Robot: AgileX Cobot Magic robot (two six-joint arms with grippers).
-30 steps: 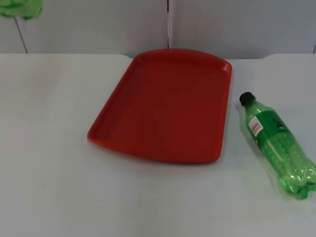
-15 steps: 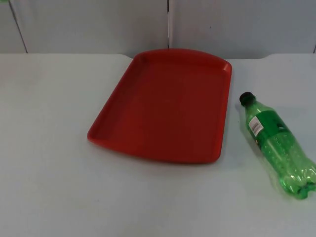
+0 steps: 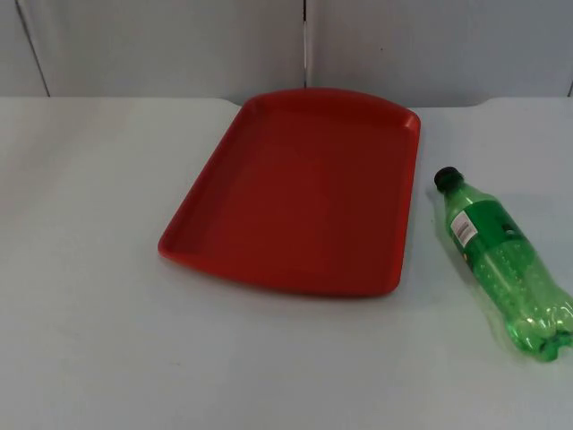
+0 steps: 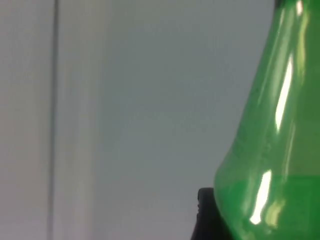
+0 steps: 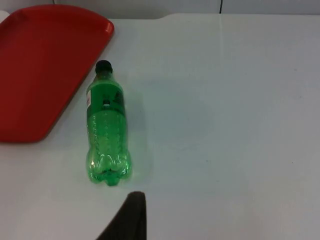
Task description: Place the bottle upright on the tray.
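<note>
A green plastic bottle (image 3: 503,260) with a black cap (image 3: 447,178) lies on its side on the white table, right of the red tray (image 3: 304,193), cap pointing to the back. The tray holds nothing. The right wrist view looks down on this bottle (image 5: 106,125) and the tray's corner (image 5: 40,65); my right gripper (image 5: 131,220) hovers above the table just short of the bottle's base, apart from it. In the left wrist view a second green bottle (image 4: 272,150) stands close against my left gripper (image 4: 207,215), held up in front of the grey wall.
The grey partition wall (image 3: 179,45) closes the table at the back. White table surface (image 3: 89,296) stretches left of and in front of the tray. The lying bottle is near the table's right side.
A green bottle seen in the top view's upper left corner one second ago has moved up out of that picture. The tray and the lying bottle have not moved.
</note>
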